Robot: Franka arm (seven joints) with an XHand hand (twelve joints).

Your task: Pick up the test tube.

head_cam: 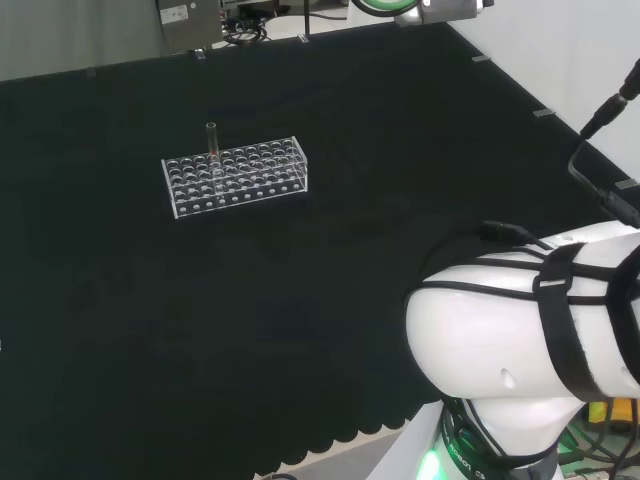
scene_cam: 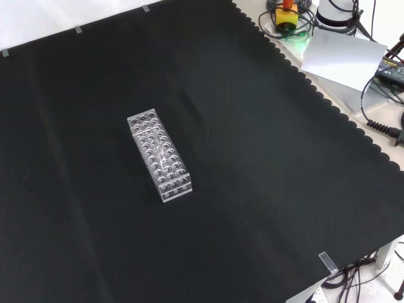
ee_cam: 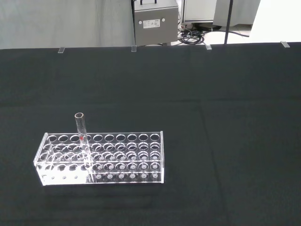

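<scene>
Test tube (ee_cam: 82,136) stands upright in a far-row hole near the left end of the clear rack (ee_cam: 101,157) in the head view, top protruding for an easy grasp from above; hand state cannot be told; table (head_cam: 350,200) cloth otherwise bare around the rack.

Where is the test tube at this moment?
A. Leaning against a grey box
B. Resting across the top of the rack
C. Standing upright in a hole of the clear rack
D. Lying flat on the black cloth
C: the test tube stands upright in the clear rack, its open top above the holes.
</scene>
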